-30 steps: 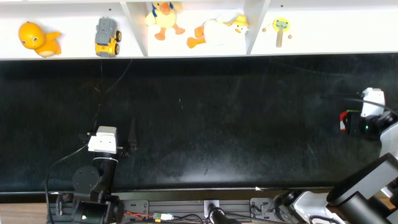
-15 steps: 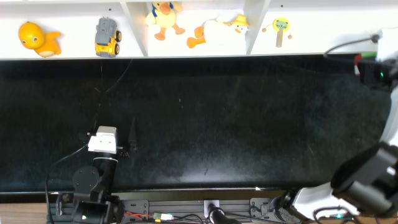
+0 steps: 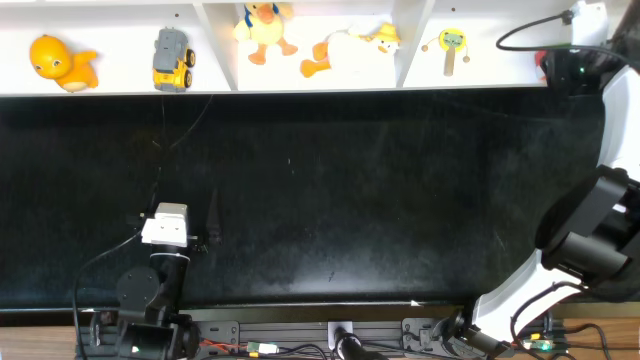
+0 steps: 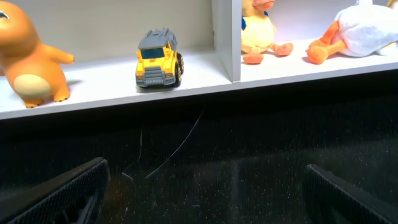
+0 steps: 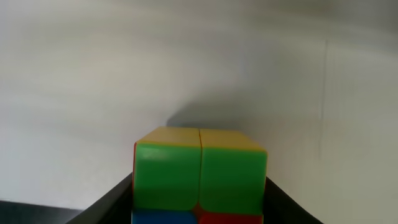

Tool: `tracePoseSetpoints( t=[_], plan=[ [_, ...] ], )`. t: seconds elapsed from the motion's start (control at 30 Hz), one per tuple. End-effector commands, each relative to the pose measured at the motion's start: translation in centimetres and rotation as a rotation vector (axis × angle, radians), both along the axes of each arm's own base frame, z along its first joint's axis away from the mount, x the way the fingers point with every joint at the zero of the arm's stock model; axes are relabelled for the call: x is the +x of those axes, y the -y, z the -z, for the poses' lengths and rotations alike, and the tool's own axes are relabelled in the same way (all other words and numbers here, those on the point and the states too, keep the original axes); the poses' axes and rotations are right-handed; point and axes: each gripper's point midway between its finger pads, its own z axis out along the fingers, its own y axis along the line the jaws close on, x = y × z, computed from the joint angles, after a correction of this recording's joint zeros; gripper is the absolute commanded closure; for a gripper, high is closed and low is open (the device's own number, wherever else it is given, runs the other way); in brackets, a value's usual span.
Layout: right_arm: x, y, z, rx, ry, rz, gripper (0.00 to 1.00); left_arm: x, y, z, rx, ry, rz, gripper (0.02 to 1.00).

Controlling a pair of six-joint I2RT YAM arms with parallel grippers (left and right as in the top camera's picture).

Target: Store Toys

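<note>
Currently grips the cube (image 5: pixel 199 169) snugly in the right gripper (image 5: pixel 199 193), closed on its sides, up at the right end of the shelf (image 3: pixel 300 90), presumably lined up for setting inside. Rests the left gripper (image 4: pixel 205 186) wide open and empty above the tabletop (image 3: pixel 350 200), likely to stay clear.

The cube (image 5: pixel 199 177) loses its lower rows at the right wrist view's edge; in the left wrist view the orange toy (image 4: pixel 28 62) is cropped, the yellow duck (image 4: pixel 256 31) headless.

Bright light washes the white shelf (image 3: pixel 125 60); cube (image 5: pixel 199 180) casts a soft shadow.
</note>
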Motion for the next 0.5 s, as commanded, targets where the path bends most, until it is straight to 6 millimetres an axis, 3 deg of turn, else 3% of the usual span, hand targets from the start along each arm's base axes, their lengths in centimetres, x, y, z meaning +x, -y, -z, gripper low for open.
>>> tracePoseSetpoints(
  t=[0.03, 0.13, 0.23, 0.27, 0.3, 0.33, 0.5],
  plan=[
    [1.36, -0.71, -0.33, -0.003, 0.02, -0.013, 0.529, -0.01, 0.07, -0.03, 0.016, 0.01, 0.007, 0.02],
    [1.37, -0.77, -0.14, 0.002, 0.016, -0.009, 0.474, -0.01, 0.07, -0.03, 0.016, 0.01, 0.007, 0.02],
    [1.35, -0.65, -0.13, 0.006, 0.015, 0.005, 0.321, -0.01, 0.07, -0.03, 0.016, 0.01, 0.007, 0.02],
    [1.3, -0.52, -0.12, 0.008, 0.014, 0.012, 0.231, -0.01, 0.07, -0.03, 0.016, 0.01, 0.007, 0.02],
    [1.26, -0.4, -0.1, 0.009, 0.012, 0.025, 0.08, -0.01, 0.07, -0.03, 0.016, 0.01, 0.007, 0.02],
    [1.22, -0.25, -0.07, 0.006, 0.009, 0.037, 0.012, -0.01, 0.07, -0.03, 0.016, 0.01, 0.007, 0.02],
    [0.95, -0.11, -0.7, -0.007, 0.011, 0.046, 0.005, -0.01, 0.07, -0.03, 0.016, 0.01, 0.007, 0.02]
  ],
)
